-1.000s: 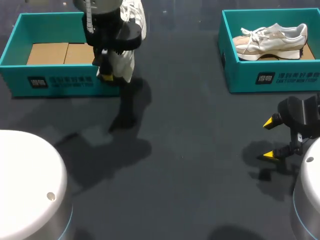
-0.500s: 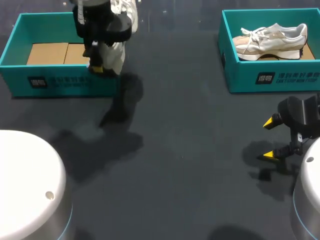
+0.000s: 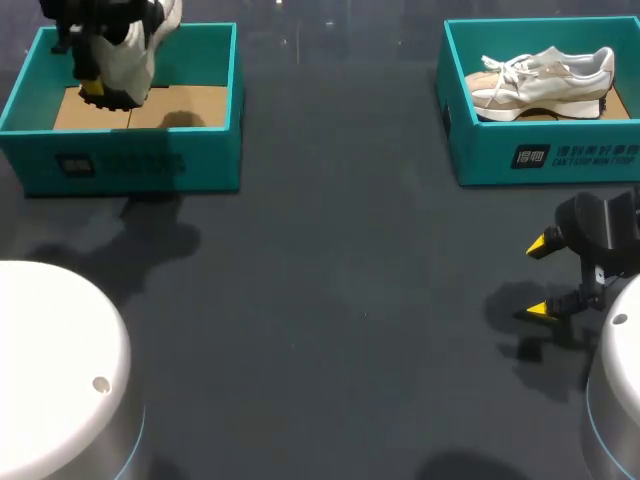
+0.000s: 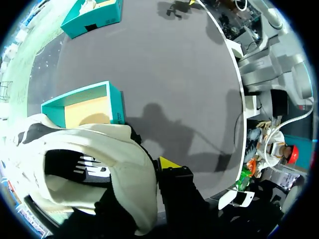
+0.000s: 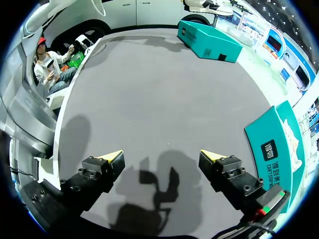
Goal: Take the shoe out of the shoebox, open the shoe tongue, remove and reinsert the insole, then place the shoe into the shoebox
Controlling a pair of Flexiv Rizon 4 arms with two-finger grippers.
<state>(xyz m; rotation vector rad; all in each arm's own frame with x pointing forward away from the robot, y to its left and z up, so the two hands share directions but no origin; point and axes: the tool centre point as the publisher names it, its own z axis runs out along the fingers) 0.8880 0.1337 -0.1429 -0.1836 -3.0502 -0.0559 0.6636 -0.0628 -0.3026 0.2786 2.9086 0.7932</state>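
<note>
Both fingers of the left tool [image 3: 92, 88] are clamped on the white lace-up sports shoe [image 3: 132, 48], which hangs on end from it. In the left wrist view the shoe fills the space just ahead of the tool and hides all but one yellow tip.

A second ago this tool and its load hung over the near right corner of the open teal cardboard shoebox [image 3: 130, 165]. Half a second ago they were still at the box's right end. Now they are above its left end, with the brown cardboard liner [image 3: 190, 105] beneath and beside the tool. The arm's shadow has slid with it across the dark grey table [image 3: 350, 300] and now lies just in front of the box.

I judge this to be the closing step. The shoe is back over its box but still aloft, so what seems left is to lower it, lay it flat on the liner and let go. Its upright hang may let it catch the wall or tip over on release.

The right tool [image 3: 540, 277] has not moved through these frames. Its fingers are spread wide with nothing between them, low over the table and well apart from the left tool. Beyond it a second teal shoebox [image 3: 540, 155] holds a white and beige trainer [image 3: 545, 80], unchanged.
</note>
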